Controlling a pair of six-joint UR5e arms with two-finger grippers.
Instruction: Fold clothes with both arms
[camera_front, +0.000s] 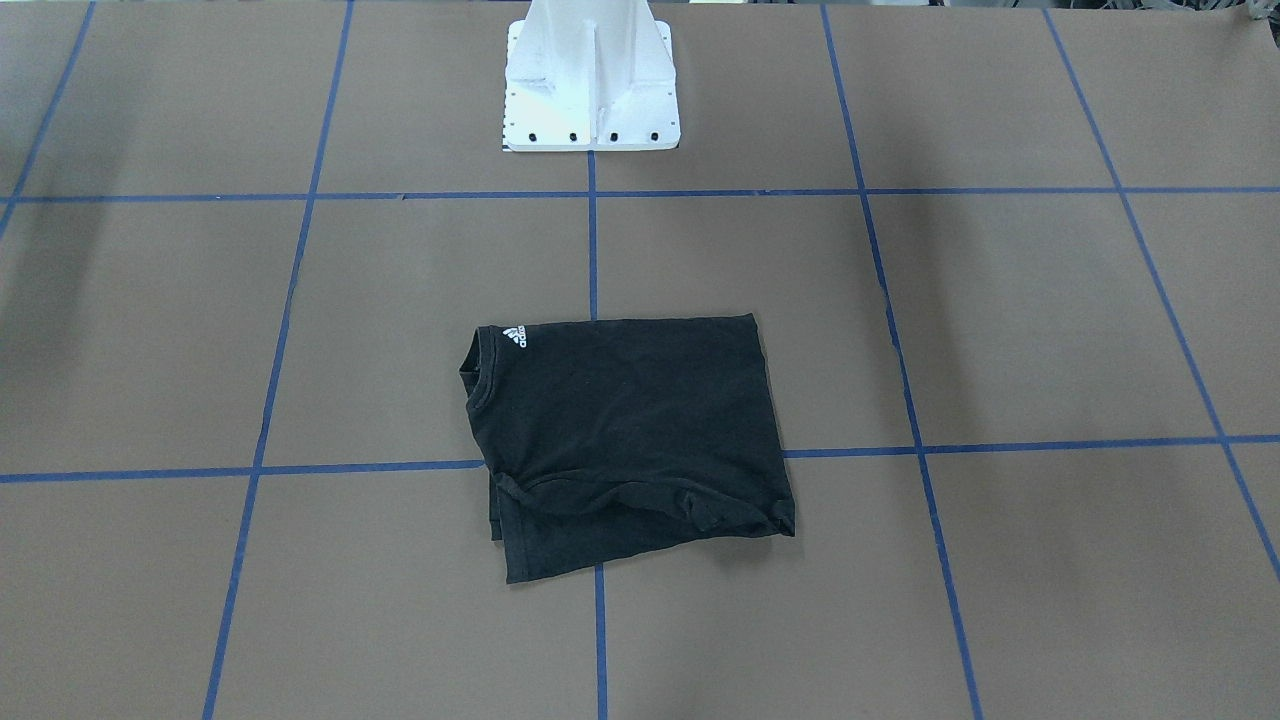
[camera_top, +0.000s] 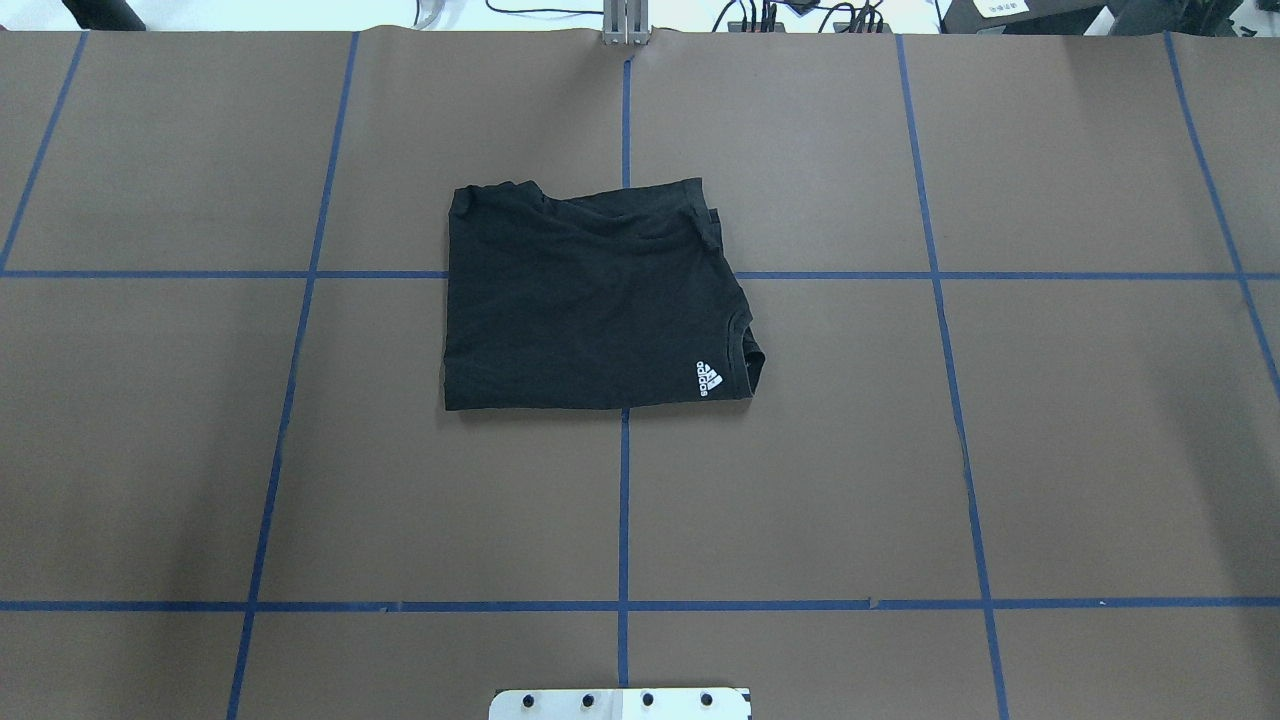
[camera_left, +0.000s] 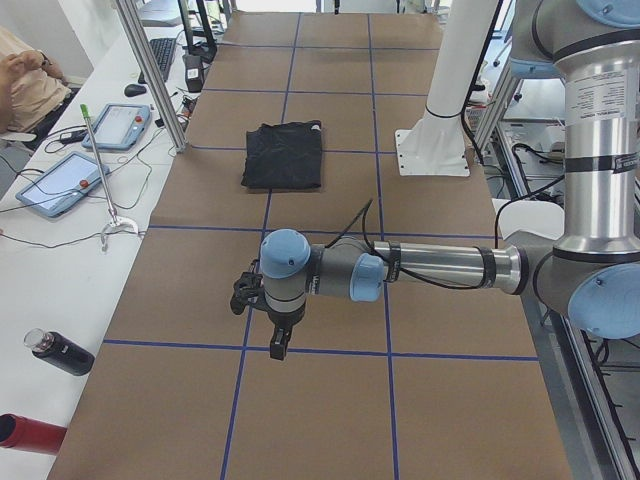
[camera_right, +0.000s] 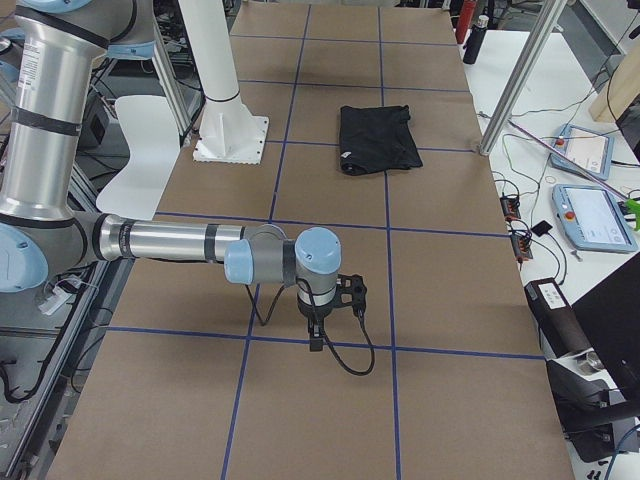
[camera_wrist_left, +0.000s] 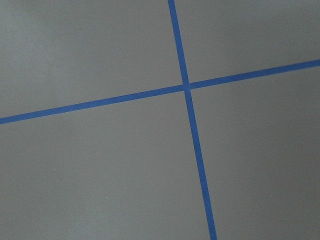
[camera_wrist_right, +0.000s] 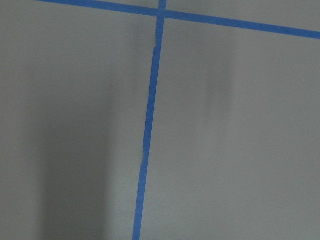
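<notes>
Black cotton lay folded on the brown-papered table (camera_front: 1000, 320). From the camera facing the robot, the T-shirt (camera_front: 630, 420) was a compact rectangle in front of the white pedestal (camera_front: 592, 80), collar to that view's left, with a small white logo (camera_front: 514, 337) beside it. Its edge away from the robot was ragged, with lower layers poking out. No arm showed there.

From overhead the T-shirt (camera_top: 590, 310) lay across the middle line of blue tape (camera_top: 625, 500), and the logo (camera_top: 708, 378) read "adidas" under three stripes.

From the left end, the left gripper (camera_left: 277, 340) hung low over bare table, well apart from the T-shirt (camera_left: 284, 155); I could not tell whether its fingers were parted. From the right end the right gripper (camera_right: 316, 335) hung likewise, and I could not tell its state either.

Both wrist cameras saw only crossing blue tape (camera_wrist_left: 186, 87) on brown paper.

I judged the folding as good as finished. Any further move would call for both grippers to travel in to that ragged edge and square the layers.
</notes>
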